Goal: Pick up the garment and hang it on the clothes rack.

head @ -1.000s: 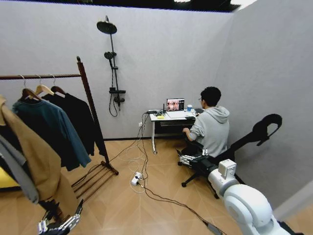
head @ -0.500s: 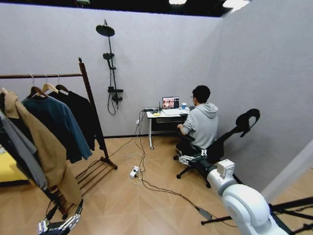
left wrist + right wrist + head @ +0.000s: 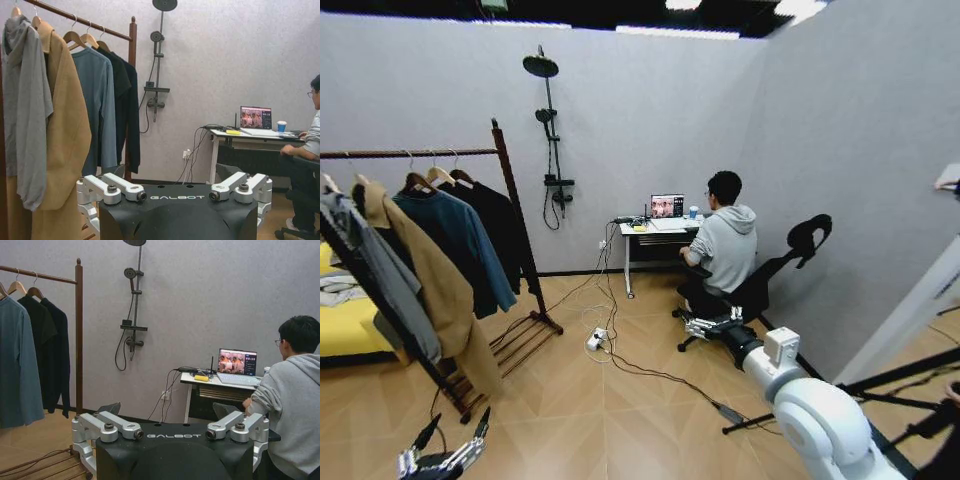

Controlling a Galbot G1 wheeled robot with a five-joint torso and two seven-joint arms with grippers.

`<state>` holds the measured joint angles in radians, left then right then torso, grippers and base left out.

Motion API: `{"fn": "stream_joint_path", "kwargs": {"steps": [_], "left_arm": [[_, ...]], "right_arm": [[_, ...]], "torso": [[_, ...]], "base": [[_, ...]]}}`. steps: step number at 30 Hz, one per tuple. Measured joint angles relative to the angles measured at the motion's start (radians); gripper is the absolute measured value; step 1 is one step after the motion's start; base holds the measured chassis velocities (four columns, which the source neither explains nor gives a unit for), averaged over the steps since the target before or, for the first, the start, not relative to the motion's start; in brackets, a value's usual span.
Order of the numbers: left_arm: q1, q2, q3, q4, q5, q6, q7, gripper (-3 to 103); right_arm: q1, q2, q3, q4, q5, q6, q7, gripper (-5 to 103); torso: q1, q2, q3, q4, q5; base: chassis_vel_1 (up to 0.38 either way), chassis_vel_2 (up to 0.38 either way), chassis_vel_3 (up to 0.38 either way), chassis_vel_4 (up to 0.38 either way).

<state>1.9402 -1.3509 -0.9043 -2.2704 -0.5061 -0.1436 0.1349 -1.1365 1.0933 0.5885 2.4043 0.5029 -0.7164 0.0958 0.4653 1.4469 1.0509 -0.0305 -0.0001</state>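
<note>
The garment seems to be the grey one on the yellow sofa; a black top on a wooden hanger hangs at the right end of the clothes rack, beside a teal-blue jacket. The black top and the rack's upright stand ahead of my left gripper, which is open and empty. The same top and rack upright lie off to one side of my right gripper, also open and empty. In the head view my left gripper is held level, low in the picture, and my right gripper reaches forward, far from the rack.
A tan coat and a grey hoodie also hang on the rack. A person sits on a chair at a desk. Cables and a power strip cross the floor. A shower pole is on the wall.
The whole head view has shifted: the rack now sits further right with more garments showing, and the person looks farther off. Both grippers hold the same pose.
</note>
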Motion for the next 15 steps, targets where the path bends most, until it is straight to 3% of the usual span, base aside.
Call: {"fn": "stream_joint_path", "kwargs": {"steps": [13, 15], "left_arm": [[0.0, 0.0, 0.0, 0.0, 0.0, 0.0, 0.0, 100], [0.0, 0.0, 0.0, 0.0, 0.0, 0.0, 0.0, 100]], "right_arm": [[0.005, 0.007, -0.011, -0.014, -0.006, 0.001, -0.007, 100], [0.004, 0.016, -0.017, -0.034, -0.012, 0.045, -0.032, 100]], "torso": [[0.0, 0.0, 0.0, 0.0, 0.0009], [0.0, 0.0, 0.0, 0.0, 0.0008]], "base": [[0.174, -0.159, -0.164, 0.16], [0.163, -0.139, -0.124, 0.152]]}}
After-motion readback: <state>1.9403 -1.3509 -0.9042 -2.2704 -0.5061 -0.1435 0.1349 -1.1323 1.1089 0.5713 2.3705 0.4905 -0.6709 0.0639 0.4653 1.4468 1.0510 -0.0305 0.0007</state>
